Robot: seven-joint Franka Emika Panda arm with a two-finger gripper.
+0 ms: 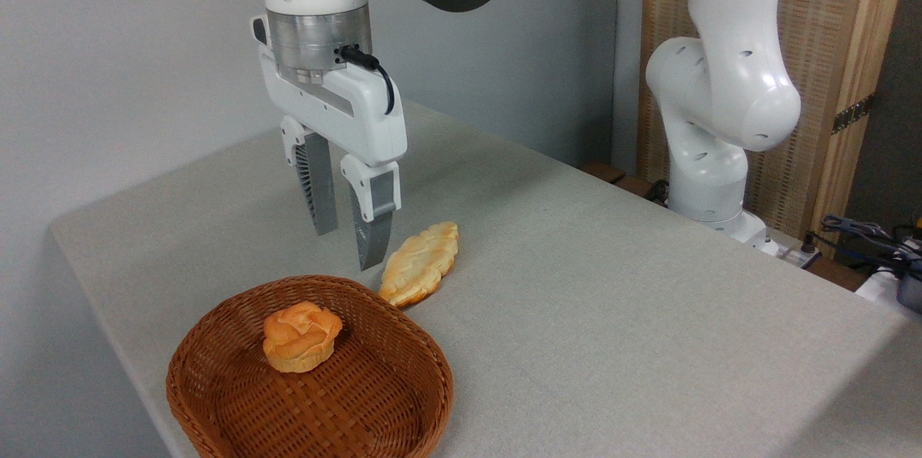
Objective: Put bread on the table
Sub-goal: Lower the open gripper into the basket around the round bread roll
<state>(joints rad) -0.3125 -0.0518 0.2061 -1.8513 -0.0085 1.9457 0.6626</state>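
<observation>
Camera view. Item: bread (301, 335), round swirled bun, no marked long axis; sits upright inside wicker basket (216, 400) near the desk's (612, 285) front-left corner.

Pincer (347, 248): fingers apart, empty, pointing down, hanging high above the basket's far part.

Key relation: bun lies below, forward and slightly left of the pincer.

Also: leaf-shaped loaf (421, 262) on the desk, touching the basket's rim.
</observation>
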